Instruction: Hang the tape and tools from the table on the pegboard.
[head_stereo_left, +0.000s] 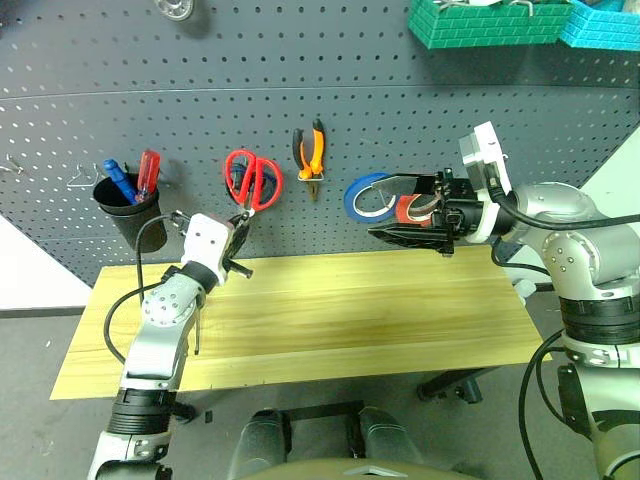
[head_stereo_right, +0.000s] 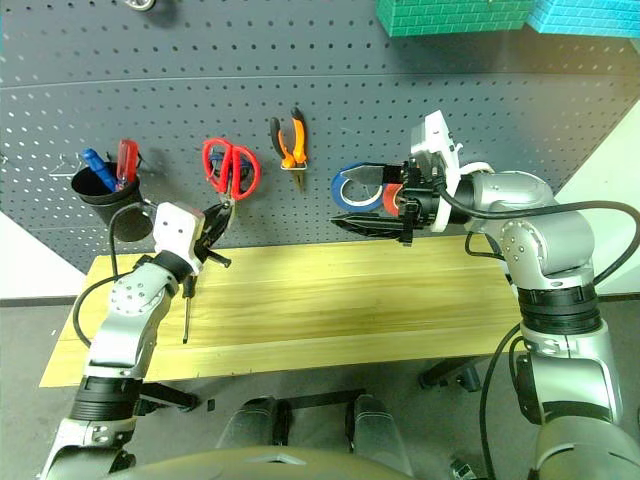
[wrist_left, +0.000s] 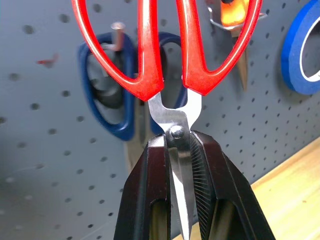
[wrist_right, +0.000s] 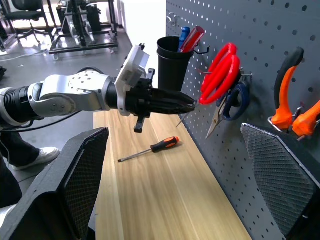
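Observation:
My left gripper (head_stereo_left: 240, 225) is shut on the blades of the red-handled scissors (head_stereo_left: 252, 180), holding them handles-up against the pegboard (head_stereo_left: 400, 110). In the left wrist view their loops (wrist_left: 165, 50) overlap blue-handled scissors (wrist_left: 107, 90) hanging on a peg. The orange-and-black pliers (head_stereo_left: 310, 152) hang on the board to the right. The red tape (head_stereo_left: 410, 208) sits at the board beside a blue roll (head_stereo_left: 362, 195). My right gripper (head_stereo_left: 378, 208) points left in front of them, open, with nothing between its pads (wrist_right: 280, 170). The screwdriver (wrist_right: 150, 148) lies on the table (head_stereo_left: 400, 320) under my left arm.
A black cup (head_stereo_left: 125, 205) with a blue and a red screwdriver hangs at the board's left. Bare metal hooks (head_stereo_left: 15, 165) are further left. A green bin (head_stereo_left: 485, 22) and a cyan bin (head_stereo_left: 605, 25) hang at the top right.

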